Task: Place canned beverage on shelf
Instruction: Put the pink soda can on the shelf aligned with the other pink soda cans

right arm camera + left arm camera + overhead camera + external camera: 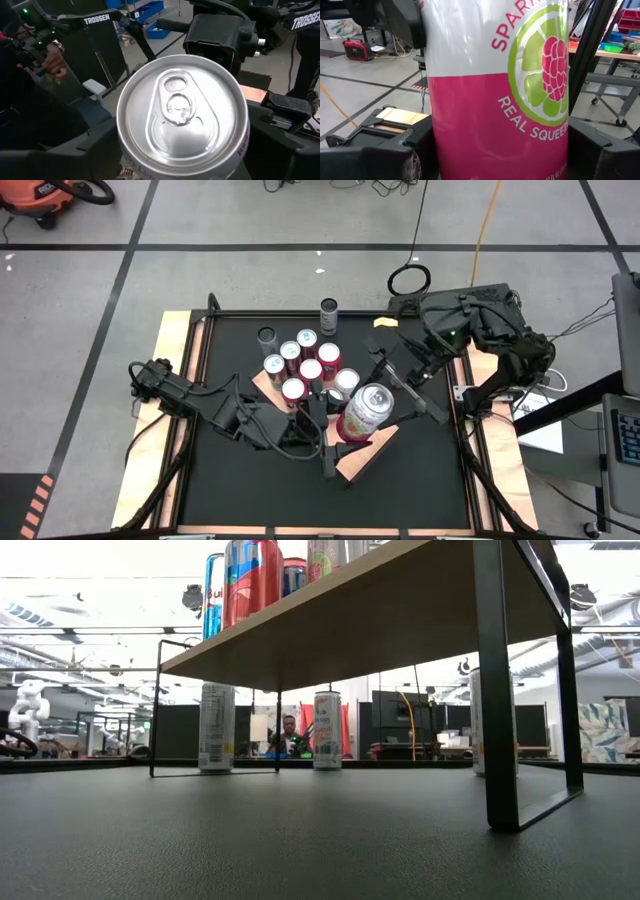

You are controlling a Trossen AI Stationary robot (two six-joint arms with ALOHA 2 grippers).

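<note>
A white and pink canned beverage (362,412) with a silver top is held high above the near right part of the pale wood shelf (366,462), tilted a little. Its side fills the left wrist view (495,90), and its top shows in the right wrist view (182,117). My left gripper (328,418) comes from the table's left and is shut on its lower body. My right gripper (392,385) comes from the far right and is shut on its upper body. Several cans (305,362) stand upright on the shelf's far left part. My left gripper pinches the can's lower pink body (440,150) between its two fingers, one on each side. The fingers come about level from the table's left. The can is lifted clear of the shelf, nearly upright. My right gripper pinches the can's upper body just below the rim (240,150) between its two fingers (280,150), one on each side. The fingers slant down from above and the far right. In the left wrist view one finger (410,25) lies against the can's white part.
Two more cans (329,315) (266,337) stand on the black table beyond the shelf. The low view shows the shelf's black metal legs (497,690) and cans under it (327,730). A person (35,55) is beyond the table.
</note>
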